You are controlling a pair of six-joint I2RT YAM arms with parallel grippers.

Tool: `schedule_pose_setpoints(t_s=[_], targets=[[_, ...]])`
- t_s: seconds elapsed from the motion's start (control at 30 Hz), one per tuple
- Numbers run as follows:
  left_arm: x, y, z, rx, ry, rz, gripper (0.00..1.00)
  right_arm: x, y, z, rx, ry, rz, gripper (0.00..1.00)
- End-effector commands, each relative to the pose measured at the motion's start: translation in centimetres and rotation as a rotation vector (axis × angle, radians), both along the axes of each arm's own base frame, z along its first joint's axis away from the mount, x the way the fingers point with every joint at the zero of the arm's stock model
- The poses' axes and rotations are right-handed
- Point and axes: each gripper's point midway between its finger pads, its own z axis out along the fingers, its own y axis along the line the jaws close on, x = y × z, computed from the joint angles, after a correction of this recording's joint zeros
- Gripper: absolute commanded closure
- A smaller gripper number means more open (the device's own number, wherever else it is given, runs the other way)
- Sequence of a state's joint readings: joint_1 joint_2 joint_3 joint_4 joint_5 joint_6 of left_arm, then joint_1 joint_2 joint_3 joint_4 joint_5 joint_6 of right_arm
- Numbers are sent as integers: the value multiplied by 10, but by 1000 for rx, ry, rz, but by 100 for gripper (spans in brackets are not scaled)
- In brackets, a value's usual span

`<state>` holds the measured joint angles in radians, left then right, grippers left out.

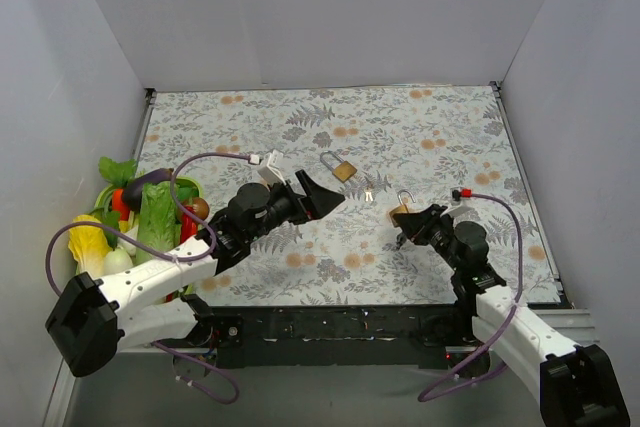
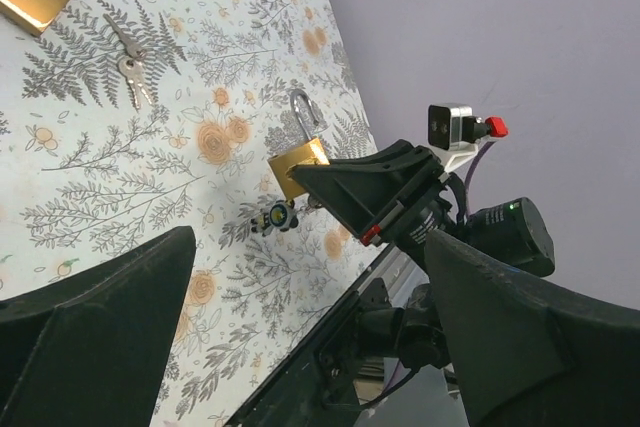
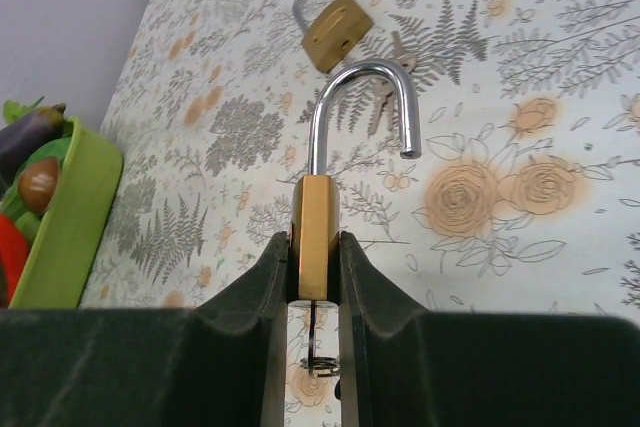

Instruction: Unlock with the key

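**Lock in my right, key at 3 o'clock from my left**

My right end effector (image 3: 315, 252) is clenched on the broad faces of the brass padlock (image 3: 315, 217), holding it on edge just above the tabletop (image 1: 430, 127). In the right wrist view its long axis runs from 6 to 12 o'clock. The shackle (image 3: 365, 67) is at the 12 end, and its free leg hangs clear of the body, so I judge the lock to be sprung open. At the 6 end the key (image 2: 277, 217) sticks out of the underside with its ring dangling (how deep it sits in the keyway I cannot tell).

My left end effector (image 1: 325, 197) is released, fingers spread wide and gripping nothing. From above, the held padlock lies at about 3 o'clock from it, near but apart. The left wrist camera looks straight at the lock's broad face, with the key toward 7 o'clock of the body.

So the key end faces my left arm, which is the only free one. Any further turn or pull on the key would be its job, reaching across toward 3 o'clock.

A second padlock (image 1: 341, 167) and loose keys (image 1: 368, 191) lie on the tabletop between 12 and 2 o'clock of my left end effector, untouched.
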<state>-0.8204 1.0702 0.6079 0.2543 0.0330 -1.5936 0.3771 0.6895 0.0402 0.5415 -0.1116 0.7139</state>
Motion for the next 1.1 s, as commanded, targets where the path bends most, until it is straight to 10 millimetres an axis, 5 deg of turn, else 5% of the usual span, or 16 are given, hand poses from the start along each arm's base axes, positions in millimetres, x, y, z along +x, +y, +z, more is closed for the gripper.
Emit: schedule_pose_setpoints(t_s=[0.0,0.43,1.07], targets=[[-1,9,-3,16,-1,11,2,10,-10,15,28,-69,-24,99],[1,27,-4,29,-4,45,2,29,-34,-11,69,23,-94,99],[16,44,-6,98,-34,87,2,56,-41,-40,70,121,-121,99]])
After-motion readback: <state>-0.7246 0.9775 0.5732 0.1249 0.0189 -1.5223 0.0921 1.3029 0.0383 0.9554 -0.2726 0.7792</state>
